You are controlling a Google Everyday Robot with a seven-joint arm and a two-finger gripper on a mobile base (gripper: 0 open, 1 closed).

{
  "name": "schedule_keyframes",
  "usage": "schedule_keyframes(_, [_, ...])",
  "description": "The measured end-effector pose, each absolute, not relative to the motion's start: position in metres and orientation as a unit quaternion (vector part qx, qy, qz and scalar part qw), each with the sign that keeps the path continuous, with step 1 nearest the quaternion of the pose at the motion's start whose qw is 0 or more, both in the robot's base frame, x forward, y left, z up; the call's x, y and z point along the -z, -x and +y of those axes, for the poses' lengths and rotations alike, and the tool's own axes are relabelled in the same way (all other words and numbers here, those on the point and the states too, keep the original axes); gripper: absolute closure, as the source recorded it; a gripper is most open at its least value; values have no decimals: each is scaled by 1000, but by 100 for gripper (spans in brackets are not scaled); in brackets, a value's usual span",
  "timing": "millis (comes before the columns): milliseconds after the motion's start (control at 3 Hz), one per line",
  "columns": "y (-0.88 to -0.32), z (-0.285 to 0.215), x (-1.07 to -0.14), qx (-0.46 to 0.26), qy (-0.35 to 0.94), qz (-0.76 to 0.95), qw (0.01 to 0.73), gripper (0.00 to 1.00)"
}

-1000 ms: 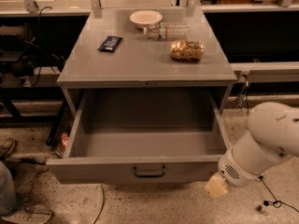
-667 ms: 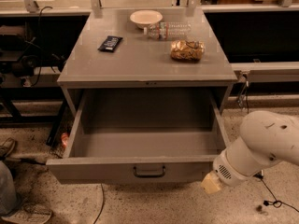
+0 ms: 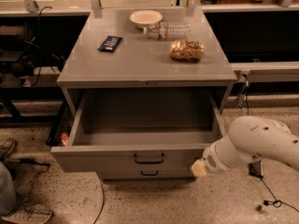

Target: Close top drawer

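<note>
The top drawer (image 3: 107, 158) of the grey cabinet stands pulled far out, its deep tray empty inside. Its flat front panel has a small dark bail handle (image 3: 149, 159) at the centre. My white arm (image 3: 254, 143) reaches in from the lower right. The gripper (image 3: 198, 168) at its end is next to the right end of the drawer's front panel, about level with the handle. I cannot tell if it touches the panel.
The cabinet top (image 3: 140, 59) holds a white bowl (image 3: 145, 18), a clear water bottle (image 3: 168, 31), a snack bag (image 3: 187, 50) and a dark bar (image 3: 110, 43). A lower drawer front (image 3: 149, 173) shows under the open one. Shoes (image 3: 28, 213) and cables lie on the floor at left.
My arm has moved left and down, bringing the gripper closer to the right end of the drawer's front panel. The drawer has moved partway in.
</note>
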State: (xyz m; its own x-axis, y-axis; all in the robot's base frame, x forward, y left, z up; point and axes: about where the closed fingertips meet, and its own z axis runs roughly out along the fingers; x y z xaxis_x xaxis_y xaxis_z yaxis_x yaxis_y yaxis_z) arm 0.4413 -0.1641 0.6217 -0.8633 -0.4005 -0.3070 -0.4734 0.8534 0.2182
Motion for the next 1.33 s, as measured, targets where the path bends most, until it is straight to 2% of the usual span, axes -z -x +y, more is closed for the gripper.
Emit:
schedule_keyframes(333, [-441, -164, -623, -144, 229, 954, 128, 100])
schedule_keyframes(667, [-462, -162, -630, -143, 235, 946, 169, 100])
schedule_keyframes(1333, [-529, -139, -643, -158, 262, 919, 249, 100])
